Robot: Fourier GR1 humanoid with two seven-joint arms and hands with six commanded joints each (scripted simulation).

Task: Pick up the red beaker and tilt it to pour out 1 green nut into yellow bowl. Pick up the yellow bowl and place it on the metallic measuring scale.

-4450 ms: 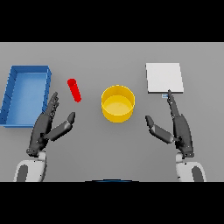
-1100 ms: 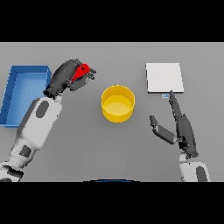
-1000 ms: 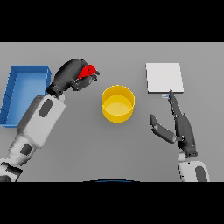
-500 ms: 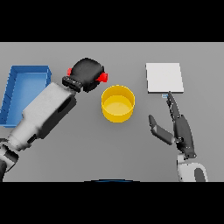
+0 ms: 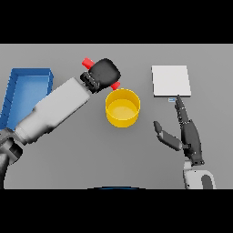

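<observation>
Grey table (image 5: 68, 159): left hand (image 5: 105, 73) grips red beaker (image 5: 87, 61), tilted toward yellow bowl (image 5: 122, 107)

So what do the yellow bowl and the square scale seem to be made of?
The yellow bowl looks like smooth plastic: one even, bright colour, with no grain. The square scale is a flat, pale grey plate with a matt look. This could be brushed metal, but nothing reflects in it, so I cannot be sure.
</observation>
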